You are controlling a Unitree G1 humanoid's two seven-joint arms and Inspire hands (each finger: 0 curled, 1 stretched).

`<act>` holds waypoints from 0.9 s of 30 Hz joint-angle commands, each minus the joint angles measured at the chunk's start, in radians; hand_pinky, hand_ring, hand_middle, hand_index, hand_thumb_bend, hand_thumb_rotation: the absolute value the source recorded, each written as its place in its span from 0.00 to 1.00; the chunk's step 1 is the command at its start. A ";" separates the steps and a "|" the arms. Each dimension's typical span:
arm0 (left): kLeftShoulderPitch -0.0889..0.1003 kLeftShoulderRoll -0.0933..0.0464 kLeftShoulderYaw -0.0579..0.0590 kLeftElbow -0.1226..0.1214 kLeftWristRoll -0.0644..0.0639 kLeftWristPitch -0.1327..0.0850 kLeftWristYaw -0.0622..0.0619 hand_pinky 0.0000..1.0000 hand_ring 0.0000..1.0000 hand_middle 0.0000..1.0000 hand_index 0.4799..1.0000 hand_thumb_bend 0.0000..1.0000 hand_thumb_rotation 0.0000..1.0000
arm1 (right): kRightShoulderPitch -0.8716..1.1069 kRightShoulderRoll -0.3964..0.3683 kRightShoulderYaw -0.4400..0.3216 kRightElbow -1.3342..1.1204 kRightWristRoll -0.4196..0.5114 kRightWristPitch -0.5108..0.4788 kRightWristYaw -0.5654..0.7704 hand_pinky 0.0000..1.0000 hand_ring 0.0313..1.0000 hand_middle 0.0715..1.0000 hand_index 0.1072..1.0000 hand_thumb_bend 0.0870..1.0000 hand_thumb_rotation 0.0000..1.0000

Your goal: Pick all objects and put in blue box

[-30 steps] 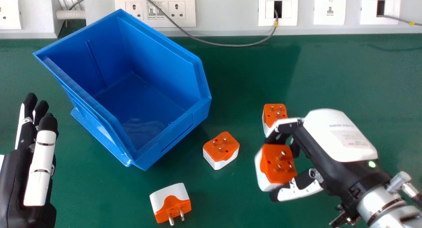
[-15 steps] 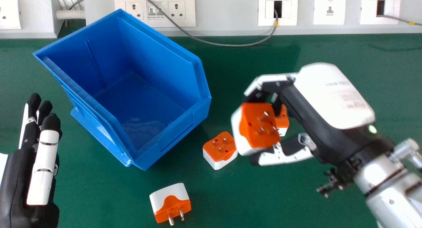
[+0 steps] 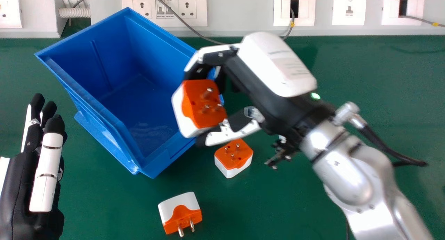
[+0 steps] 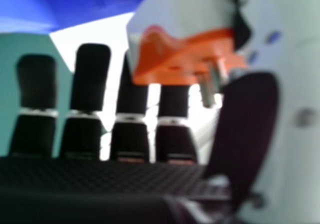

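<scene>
Orange-and-white adapter (image 3: 202, 106) pinched in the curled right robot hand (image 3: 274, 64); centre it inside the blue box (image 3: 139, 90) before letting go.

Right hand (image 3: 271, 64) pinching orange-and-white plug adapter (image 4: 175, 59) between black thumb (image 4: 245, 124) and black fingers (image 4: 89, 79). Metal pins (image 4: 206, 89) stick out of orange part, close to thumb. Blue box (image 4: 75, 4) past fingertips, green tabletop (image 4: 9, 74) beside it. Textured black palm (image 4: 110, 176) at finger bases. Bright white between fingers, can't tell what.
</scene>
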 commanded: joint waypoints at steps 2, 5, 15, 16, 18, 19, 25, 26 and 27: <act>-0.002 0.014 0.008 -0.013 -0.006 -0.015 -0.007 1.00 1.00 1.00 1.00 0.52 0.84 | -0.093 0.034 0.038 0.097 -0.037 -0.039 -0.065 0.31 0.40 0.47 0.47 0.44 0.00; -0.007 0.017 0.010 -0.008 -0.003 -0.018 -0.006 1.00 1.00 1.00 1.00 0.52 0.84 | -0.136 0.052 0.062 0.176 -0.064 -0.048 -0.104 0.31 0.40 0.47 0.47 0.44 0.00; -0.007 0.022 0.008 -0.022 0.006 -0.010 -0.003 1.00 1.00 1.00 1.00 0.51 0.83 | -0.338 0.144 0.139 0.497 -0.122 -0.053 -0.221 0.32 0.40 0.48 0.46 0.44 0.00; -0.006 0.023 0.008 -0.023 0.006 -0.010 -0.005 1.00 1.00 1.00 1.00 0.51 0.83 | -0.357 0.154 0.143 0.525 -0.121 -0.052 -0.225 0.32 0.41 0.48 0.46 0.44 0.00; 0.000 0.023 0.007 -0.030 0.005 -0.011 -0.006 1.00 1.00 1.00 1.00 0.50 0.83 | -0.428 0.190 0.151 0.625 -0.120 -0.046 -0.234 0.33 0.41 0.48 0.44 0.45 0.00; 0.003 0.023 0.007 -0.032 0.005 -0.012 -0.006 1.00 1.00 1.00 1.00 0.50 0.83 | -0.453 0.201 0.154 0.661 -0.119 -0.045 -0.239 0.33 0.41 0.48 0.44 0.45 0.00; 0.012 0.021 0.006 -0.035 0.009 -0.017 -0.005 1.00 1.00 0.99 1.00 0.49 0.83 | -0.626 0.276 0.167 0.904 -0.107 -0.038 -0.250 0.34 0.42 0.48 0.40 0.45 0.00; 0.013 0.021 0.005 -0.036 0.010 -0.017 -0.004 1.00 1.00 0.99 1.00 0.49 0.83 | -0.649 0.287 0.169 0.934 -0.107 -0.041 -0.259 0.34 0.43 0.48 0.40 0.45 0.00; 0.014 0.021 0.005 -0.038 0.011 -0.016 -0.003 1.00 1.00 0.99 1.00 0.49 0.83 | -0.665 0.294 0.171 0.957 -0.106 -0.044 -0.268 0.34 0.42 0.49 0.42 0.45 0.00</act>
